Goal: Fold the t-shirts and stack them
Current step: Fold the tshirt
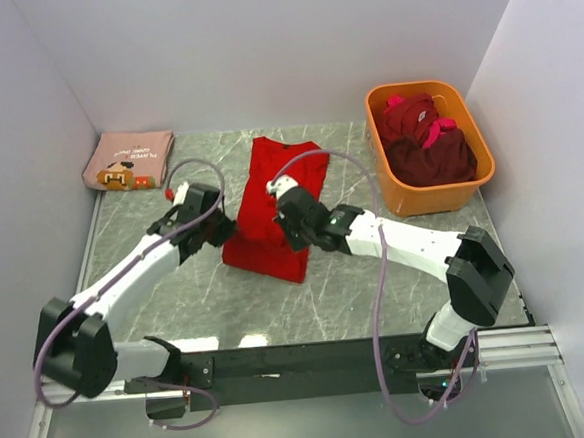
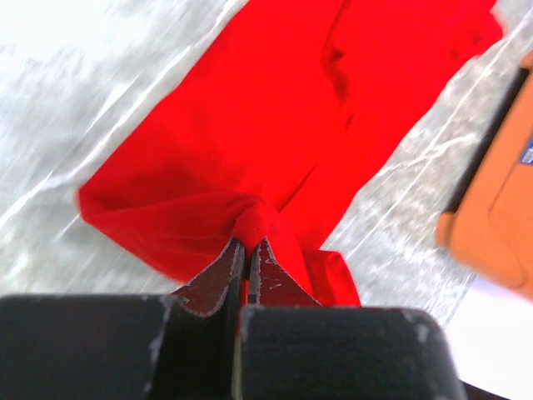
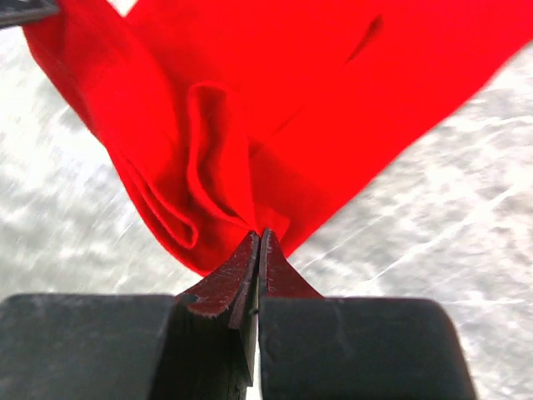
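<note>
**Q:** Which step is shown, read from left to right?

**A:** At the upper left of the top view, a dusty-pink t-shirt (image 1: 128, 160) is seen lying folded on the tabletop (image 1: 346, 275). At centre, the red t-shirt (image 1: 279, 175) is spread lengthwise and gripped near its lower edge. The left end effector (image 1: 222, 227) is closed on a bunched fold of it, and the right end effector (image 1: 287, 219) is clamped on it likewise. A crosswise fold is judged to be in hand. At the upper right, maroon t-shirts (image 1: 427, 144) are heaped in an orange tub (image 1: 416, 202).

**Q:** What is called for next?

**A:** The gripped edge would probably have to be carried toward the upper edge, both sides kept level, and then released.

**Q:** What cannot be made out?

**A:** In the top view the gripped cloth is partly covered by the wrists. The tabletop is blurred in both wrist views. The maroon t-shirts cannot be counted.
</note>
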Controlling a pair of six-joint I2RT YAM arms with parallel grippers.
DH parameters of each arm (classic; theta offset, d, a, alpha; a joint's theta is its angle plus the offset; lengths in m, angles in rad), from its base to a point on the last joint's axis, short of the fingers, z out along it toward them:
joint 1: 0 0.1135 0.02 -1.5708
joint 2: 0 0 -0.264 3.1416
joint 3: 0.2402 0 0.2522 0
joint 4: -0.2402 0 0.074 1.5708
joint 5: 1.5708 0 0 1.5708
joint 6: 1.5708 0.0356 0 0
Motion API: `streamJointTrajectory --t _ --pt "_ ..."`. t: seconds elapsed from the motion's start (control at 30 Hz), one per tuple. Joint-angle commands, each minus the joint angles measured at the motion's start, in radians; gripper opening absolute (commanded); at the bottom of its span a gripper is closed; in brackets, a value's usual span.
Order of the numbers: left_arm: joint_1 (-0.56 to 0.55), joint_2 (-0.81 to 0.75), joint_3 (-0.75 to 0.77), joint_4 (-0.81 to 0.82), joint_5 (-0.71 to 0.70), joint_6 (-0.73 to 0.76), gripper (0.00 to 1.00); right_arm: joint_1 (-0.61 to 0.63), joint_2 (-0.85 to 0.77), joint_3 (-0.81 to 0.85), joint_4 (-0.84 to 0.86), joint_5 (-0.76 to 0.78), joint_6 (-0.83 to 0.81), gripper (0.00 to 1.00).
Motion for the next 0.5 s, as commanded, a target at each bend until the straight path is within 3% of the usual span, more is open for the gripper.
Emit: streamJointTrajectory --t 0.0,0.47 --pt "0.025 0.081 0.112 0.084 -0.043 0.063 0.01 -0.061 0.027 0.057 0.008 0.009 -0.017 0.0" --pt "0.085 0.402 0.317 0.177 0.164 0.163 0.01 -0.207 0.159 0.136 0.044 -0.063 -0.021 0.0"
